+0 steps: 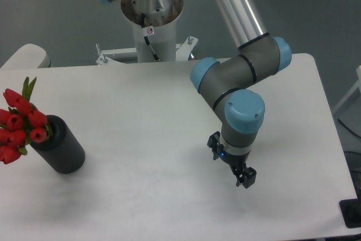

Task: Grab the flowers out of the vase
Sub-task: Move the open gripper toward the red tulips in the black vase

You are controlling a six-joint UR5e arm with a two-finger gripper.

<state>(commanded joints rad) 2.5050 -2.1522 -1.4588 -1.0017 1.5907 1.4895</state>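
Observation:
The flowers (20, 122), a bunch of red tulip buds with green leaves, stick out of the top of the vase (61, 146), a matte black cylinder standing at the left edge of the white table. My gripper (241, 178) hangs over the right half of the table, far to the right of the vase, pointing down at the tabletop. Its dark fingers are small and seen from above, so their spacing is unclear. Nothing appears to be held in them.
The arm's grey links and blue-capped joints (243, 111) reach in from the robot base (151, 12) at the back centre. The white table (141, 117) ends close to the vase on the left and near the gripper at the front right.

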